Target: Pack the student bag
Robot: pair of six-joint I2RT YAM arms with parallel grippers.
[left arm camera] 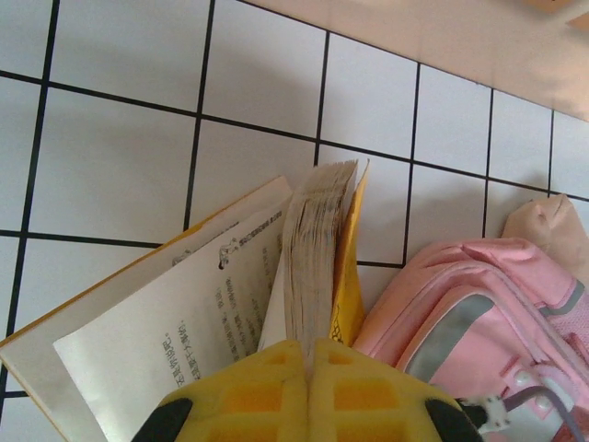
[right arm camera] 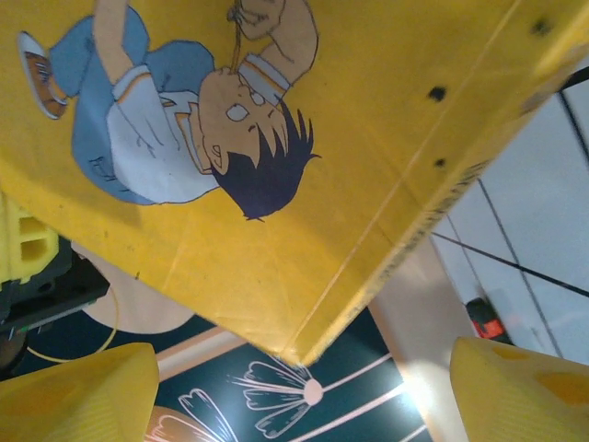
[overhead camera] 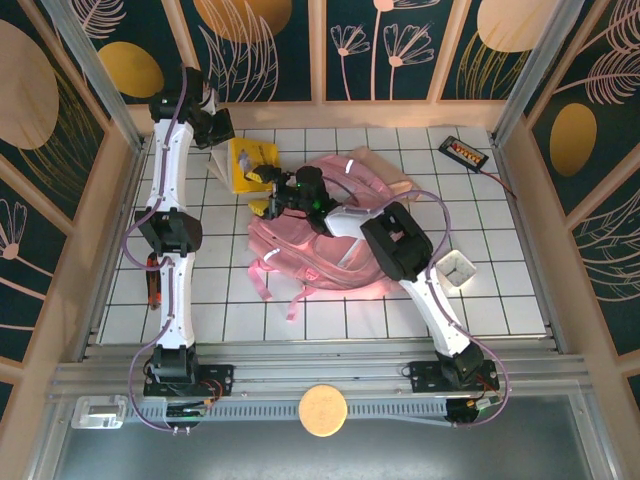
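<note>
1. The right gripper (right arm camera: pixel 299 387) is spread wide and holds nothing. Its yellow fingertips (right arm camera: pixel 83 391) are cut off at the frame's bottom corners.
2. Just past them is the yellow book (right arm camera: pixel 368 138), cartoon cover showing, two of its edges and a corner in frame.
3. The left gripper (left arm camera: pixel 310 373) is clenched on that book's lower edge, and the fanned pages hide the exact hold.
4. The student bag (overhead camera: pixel 300 260) lies mid-table beside the book, partly covered by the right arm.

White tiled table (overhead camera: pixel 500 290) with student bag (overhead camera: pixel 290 250), white tub (overhead camera: pixel 456 268), black device (overhead camera: pixel 463 151)
</note>
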